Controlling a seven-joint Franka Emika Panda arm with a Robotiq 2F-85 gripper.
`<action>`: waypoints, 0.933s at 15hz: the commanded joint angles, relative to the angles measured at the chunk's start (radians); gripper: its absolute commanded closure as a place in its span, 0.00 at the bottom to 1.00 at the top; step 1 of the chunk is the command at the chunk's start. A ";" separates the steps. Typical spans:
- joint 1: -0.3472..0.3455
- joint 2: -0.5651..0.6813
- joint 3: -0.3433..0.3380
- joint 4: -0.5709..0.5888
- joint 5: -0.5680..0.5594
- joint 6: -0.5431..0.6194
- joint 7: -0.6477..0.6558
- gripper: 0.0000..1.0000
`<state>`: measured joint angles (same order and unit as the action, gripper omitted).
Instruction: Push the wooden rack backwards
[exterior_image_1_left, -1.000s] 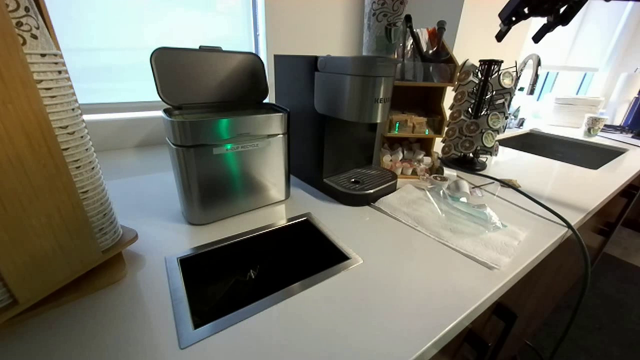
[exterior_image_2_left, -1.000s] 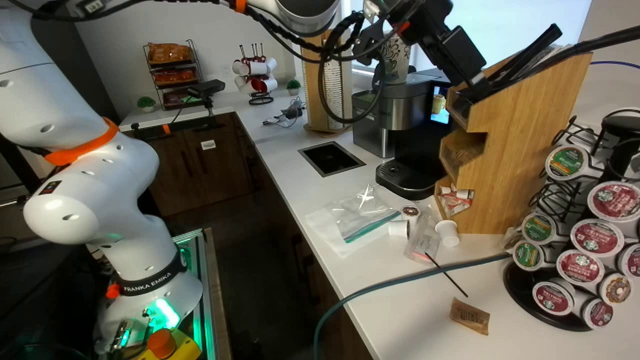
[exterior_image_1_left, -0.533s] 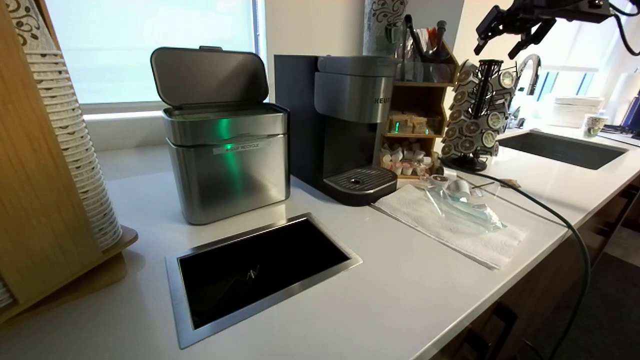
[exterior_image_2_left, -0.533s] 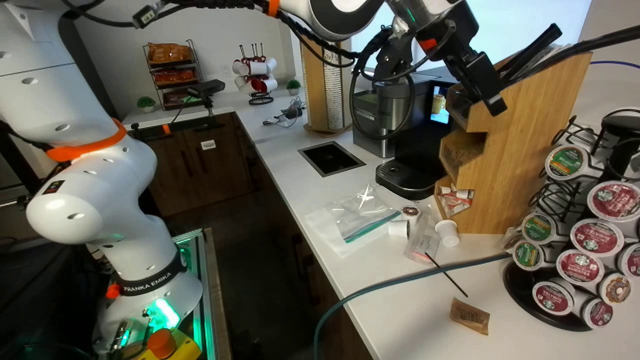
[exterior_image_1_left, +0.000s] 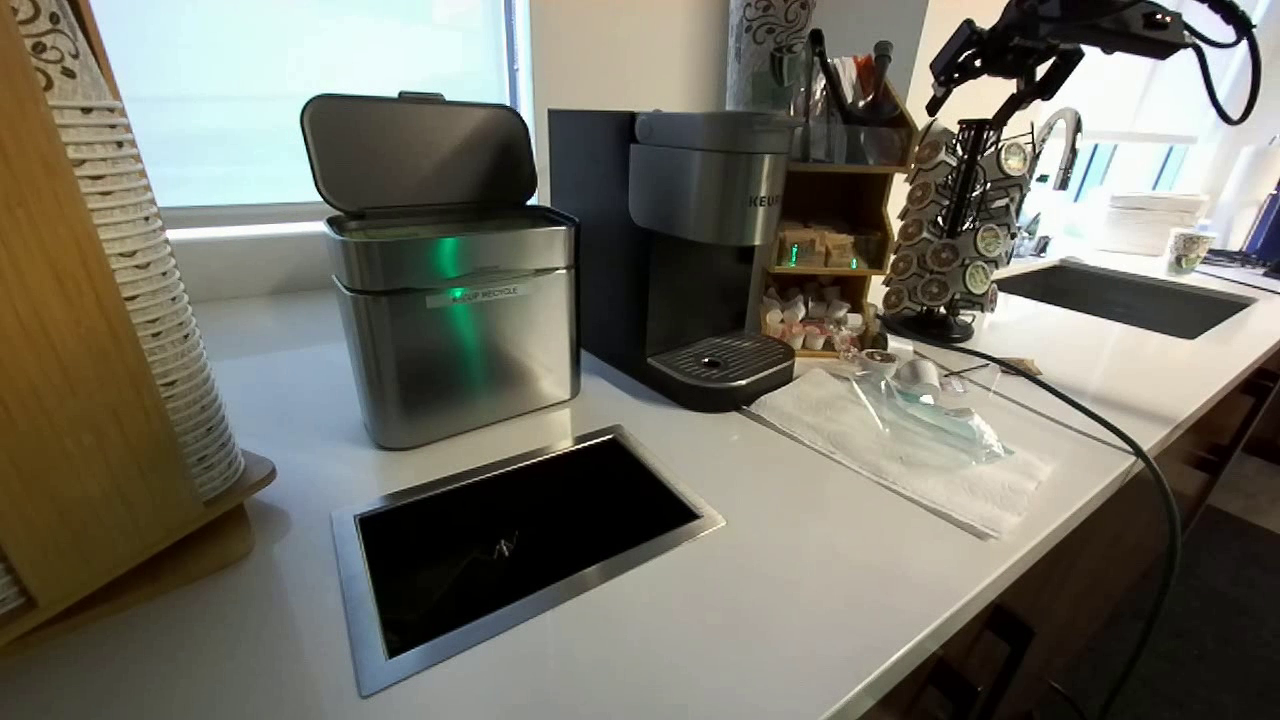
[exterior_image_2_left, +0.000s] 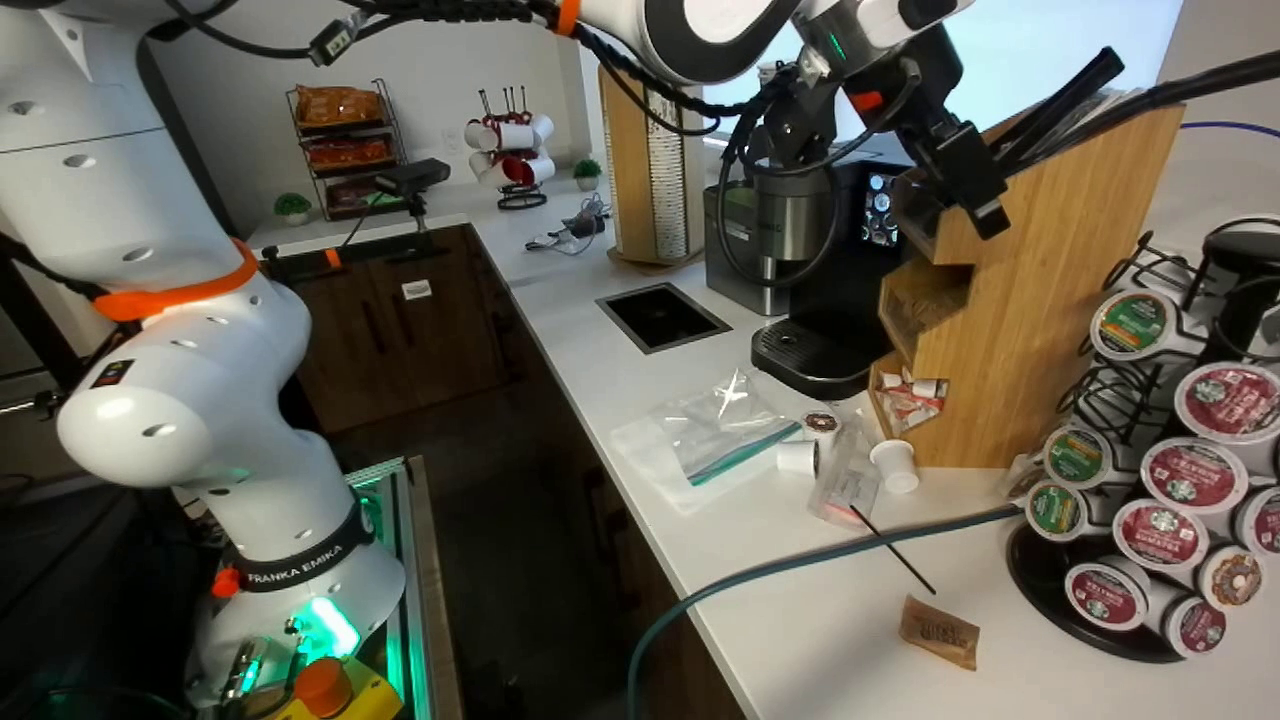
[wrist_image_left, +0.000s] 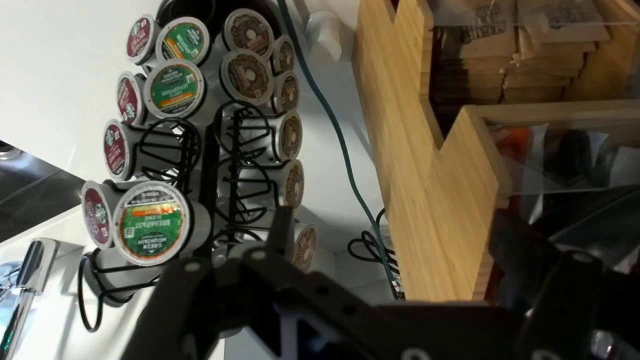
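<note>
The wooden rack (exterior_image_2_left: 1060, 300) stands on the counter with packets in its compartments and dark utensils sticking up. In an exterior view it shows partly behind the coffee machine, with its shelf edge (exterior_image_1_left: 835, 169) in view. My gripper (exterior_image_1_left: 968, 110) is open and empty, high beside the rack's upper part. In an exterior view the gripper (exterior_image_2_left: 990, 218) overlaps the rack's top front. In the wrist view the rack's side panel (wrist_image_left: 425, 200) appears between the spread fingers (wrist_image_left: 393, 212), one toward the compartments, one toward the pod carousel. I cannot tell whether they touch the rack.
A dark wire pod carousel (exterior_image_2_left: 1190, 450) stands close beside the rack. The coffee machine (exterior_image_1_left: 710, 190) is on the rack's other side. A green cable (exterior_image_2_left: 800, 570) crosses the counter. A plastic bag (exterior_image_2_left: 725, 425), loose pods and a stirrer lie in front.
The open gripper has moved left and down in an exterior view, and right and down in an exterior view, coming to the rack's upper side. The rack has not visibly moved.
</note>
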<state>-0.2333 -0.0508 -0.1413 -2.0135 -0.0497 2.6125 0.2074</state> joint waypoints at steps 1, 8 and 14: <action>0.019 0.021 -0.016 0.020 0.030 -0.009 -0.015 0.00; 0.026 0.036 -0.017 0.025 0.043 0.002 -0.023 0.00; 0.033 0.058 -0.016 0.050 0.067 0.007 -0.037 0.00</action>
<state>-0.2152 -0.0169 -0.1457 -1.9865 -0.0178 2.6125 0.1970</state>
